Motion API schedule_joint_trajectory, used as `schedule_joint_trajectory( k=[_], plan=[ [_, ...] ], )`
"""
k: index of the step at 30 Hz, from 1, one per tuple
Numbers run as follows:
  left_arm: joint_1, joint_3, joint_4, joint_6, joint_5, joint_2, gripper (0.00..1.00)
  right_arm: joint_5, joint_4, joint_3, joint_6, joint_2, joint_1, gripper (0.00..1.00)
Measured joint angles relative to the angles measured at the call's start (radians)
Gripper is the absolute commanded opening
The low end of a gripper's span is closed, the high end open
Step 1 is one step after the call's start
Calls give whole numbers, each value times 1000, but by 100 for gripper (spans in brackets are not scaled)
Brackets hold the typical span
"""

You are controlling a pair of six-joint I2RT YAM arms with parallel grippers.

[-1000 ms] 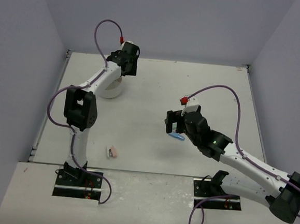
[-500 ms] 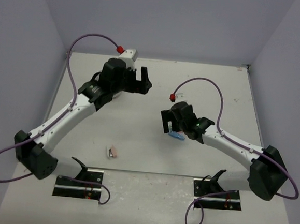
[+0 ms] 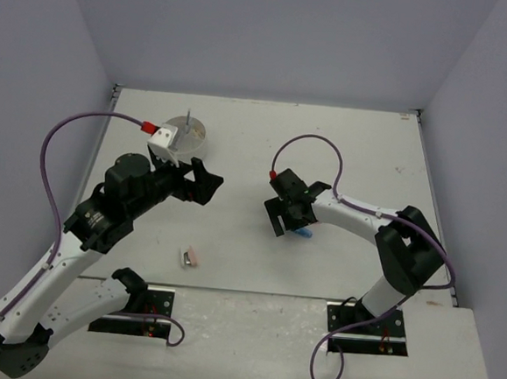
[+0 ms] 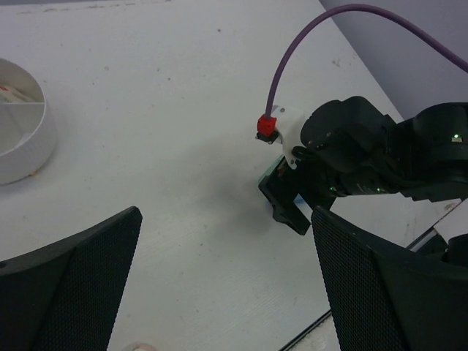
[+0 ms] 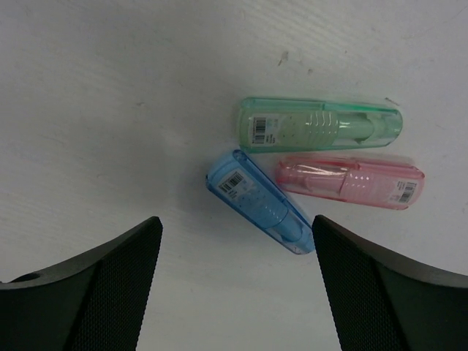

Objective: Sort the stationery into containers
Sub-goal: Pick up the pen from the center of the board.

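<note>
Three pastel capsule-shaped pieces [image 5: 322,179] just ahead of the spread right claw [image 5: 235,223].

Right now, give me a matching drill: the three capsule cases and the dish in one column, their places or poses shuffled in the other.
Things:
1. green capsule case
2. pink capsule case
3. blue capsule case
4. white divided dish

Places or poses:
A. slanted, reaching lowest of the three in the right wrist view
B. uppermost in the right wrist view, lying level
C. on the far left part of the table, well apart from the cases
D. just below the green one, toward the right of the right wrist view

Pairs: 1-B, 2-D, 3-A, 4-C
</note>
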Motion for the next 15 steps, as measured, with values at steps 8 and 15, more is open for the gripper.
schedule_joint_trajectory(
  k=[8,15],
  plan=[
    [0,-47,-80,26,-66,-17,100,-55,-29,3,-1,41,-12,71],
    [0,-50,-94,30,-76,-37,100,-92,-29,14,-7,85,-29,52]
  ],
)
